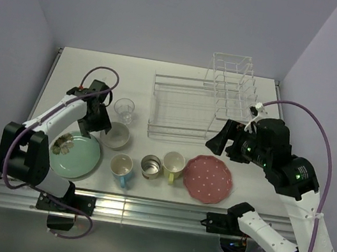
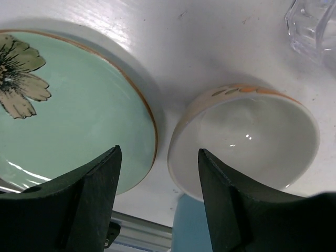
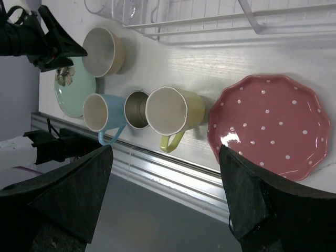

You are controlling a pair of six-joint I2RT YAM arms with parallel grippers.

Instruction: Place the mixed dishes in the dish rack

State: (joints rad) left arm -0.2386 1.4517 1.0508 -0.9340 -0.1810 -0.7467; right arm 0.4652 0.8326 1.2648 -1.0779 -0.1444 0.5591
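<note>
Left gripper (image 2: 157,156), jaws apart, hangs over the gap between mint-green plate (image 2: 73,136) at frame left and cream bowl (image 2: 247,142) at right, bowl's rim seemingly nearest that side's finger.

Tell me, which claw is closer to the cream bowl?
Left. The left claw hangs open at the rim of the cream bowl. The right claw is far across the table, by the pink plate.
</note>
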